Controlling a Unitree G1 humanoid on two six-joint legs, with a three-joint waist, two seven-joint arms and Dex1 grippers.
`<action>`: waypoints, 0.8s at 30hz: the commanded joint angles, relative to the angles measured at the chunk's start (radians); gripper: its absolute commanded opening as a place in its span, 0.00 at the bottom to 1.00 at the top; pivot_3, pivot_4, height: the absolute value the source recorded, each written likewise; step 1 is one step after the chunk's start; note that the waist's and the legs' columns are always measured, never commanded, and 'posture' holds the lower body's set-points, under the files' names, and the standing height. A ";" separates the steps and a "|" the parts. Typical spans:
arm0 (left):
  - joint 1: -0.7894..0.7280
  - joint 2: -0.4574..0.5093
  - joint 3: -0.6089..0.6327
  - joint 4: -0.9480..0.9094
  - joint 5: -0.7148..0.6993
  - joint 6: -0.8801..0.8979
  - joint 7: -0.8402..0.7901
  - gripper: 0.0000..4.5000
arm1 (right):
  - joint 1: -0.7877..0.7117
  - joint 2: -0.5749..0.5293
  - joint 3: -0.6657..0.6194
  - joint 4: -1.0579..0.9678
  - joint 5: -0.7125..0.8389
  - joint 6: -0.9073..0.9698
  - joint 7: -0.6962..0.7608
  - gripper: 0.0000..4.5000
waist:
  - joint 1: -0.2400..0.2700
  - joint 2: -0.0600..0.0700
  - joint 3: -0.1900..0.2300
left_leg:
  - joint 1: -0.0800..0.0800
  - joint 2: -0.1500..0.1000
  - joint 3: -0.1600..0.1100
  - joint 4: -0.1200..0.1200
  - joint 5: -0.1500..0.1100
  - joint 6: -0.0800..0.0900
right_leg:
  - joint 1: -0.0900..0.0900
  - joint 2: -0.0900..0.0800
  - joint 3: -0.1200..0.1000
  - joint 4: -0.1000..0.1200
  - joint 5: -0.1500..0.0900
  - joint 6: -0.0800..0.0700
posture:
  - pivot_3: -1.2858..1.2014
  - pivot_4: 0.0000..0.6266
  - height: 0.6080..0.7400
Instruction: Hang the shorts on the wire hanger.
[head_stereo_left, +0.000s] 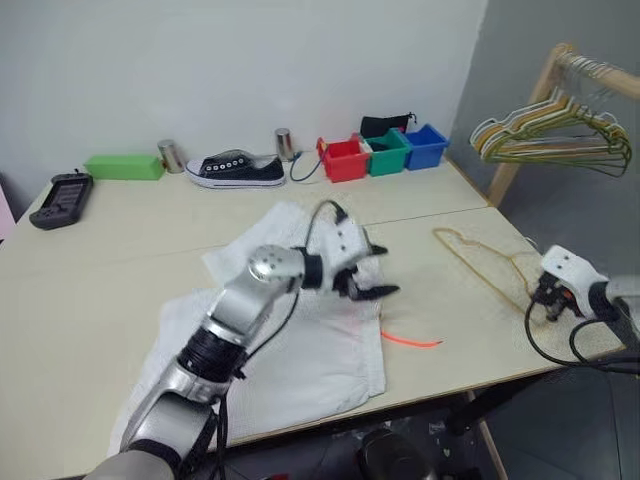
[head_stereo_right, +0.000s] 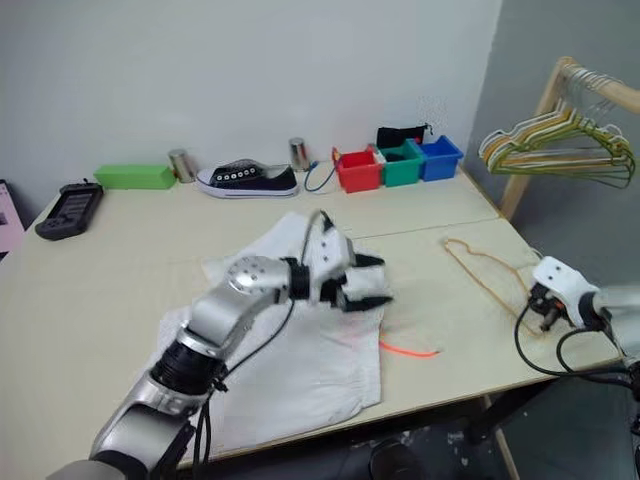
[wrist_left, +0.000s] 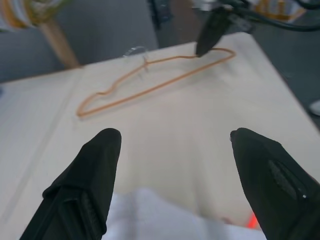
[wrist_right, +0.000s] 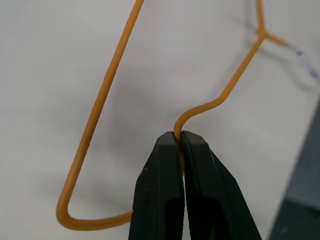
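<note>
The shorts lie spread flat on the near half of the tabletop, white, with the orange drawstring trailing off their right edge. Over their far right part hangs the left gripper, its fingers wide apart and holding nothing, aimed toward the right side of the tabletop.

To the right, near the tabletop's right edge, lies the wire hanger, flat, its hook end toward that edge. The right gripper has its fingers pressed together on the wire at a bend near the hanger's near corner; the pinch is narrow and sits at one end, well off the hanger's middle.

That is where trouble could come from: lifted by one corner, the thin wire may swing or twist in the fingers, or slip out and slide off the nearby edge. The loose drawstring could also snag as the shorts are gathered.

Along the far wall stand a shoe and three coloured bins; a rack of hangers hangs at far right.
</note>
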 joint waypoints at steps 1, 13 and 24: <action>-0.081 0.084 0.122 0.094 -0.029 -0.038 -0.054 0.83 | -0.056 -0.010 0.040 -0.163 -0.105 -0.152 -0.057 0.01 | -0.014 0.001 0.000 | 0.000 0.000 0.000 -0.001 0.000 0.000 | 0.000 0.000 0.000 0.000 0.000 0.000 | 0.38 0.03 1.00; -0.234 0.228 0.108 0.314 0.012 -0.066 -0.304 0.83 | -0.361 0.088 0.235 -0.020 -0.540 -0.746 -0.440 0.01 | -0.007 0.002 0.000 | -0.013 -0.001 -0.001 -0.001 0.000 0.000 | -0.011 -0.002 -0.001 0.002 -0.001 0.001 | 0.39 0.03 1.00; -0.354 0.261 0.138 0.545 0.052 -0.157 -0.390 0.83 | -0.457 0.099 0.261 0.078 -0.767 -0.999 -0.797 0.01 | 0.001 0.002 0.000 | -0.011 -0.002 -0.002 0.001 0.002 0.002 | -0.015 -0.002 -0.001 0.016 -0.003 -0.003 | 0.39 0.03 1.00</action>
